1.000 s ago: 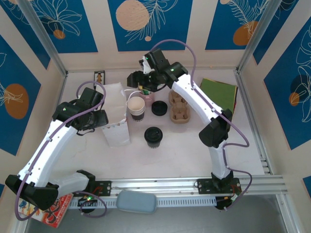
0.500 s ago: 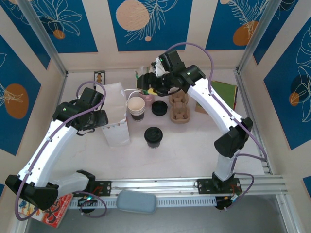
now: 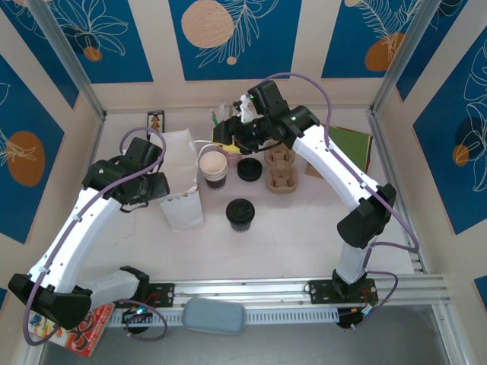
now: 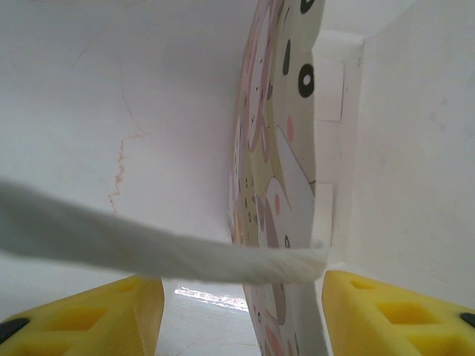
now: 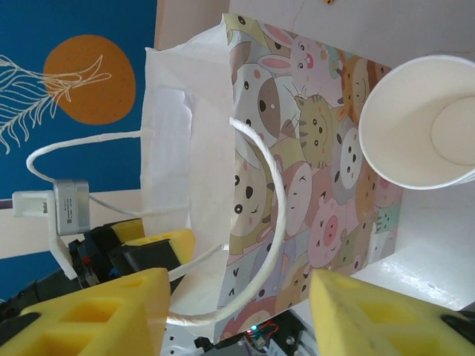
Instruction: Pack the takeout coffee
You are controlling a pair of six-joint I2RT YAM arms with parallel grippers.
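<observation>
The takeout coffee (image 3: 240,213), a small white cup with a dark band and a black lid, stands in the middle of the table, apart from both grippers. To its left stands the tall white paper bag (image 3: 183,201). Its printed cartoon wall (image 4: 267,148) runs between the spread fingers of my left gripper (image 4: 241,319), and a handle cord (image 4: 148,248) crosses in front. My right gripper (image 5: 237,319) hovers open to the right of the bag. The bag's near handle loop (image 5: 274,222) lies between its yellow fingers.
An open cup without a lid (image 3: 213,166) stands right beside the bag. A loose black lid (image 3: 249,169) and a cardboard cup carrier (image 3: 280,169) lie to its right. A green pad (image 3: 346,141) sits at the back right.
The right arm's elbow has swung to the right. Its gripper has shifted slightly right and back, over the bag's handle. The left arm and the cups have not moved.
</observation>
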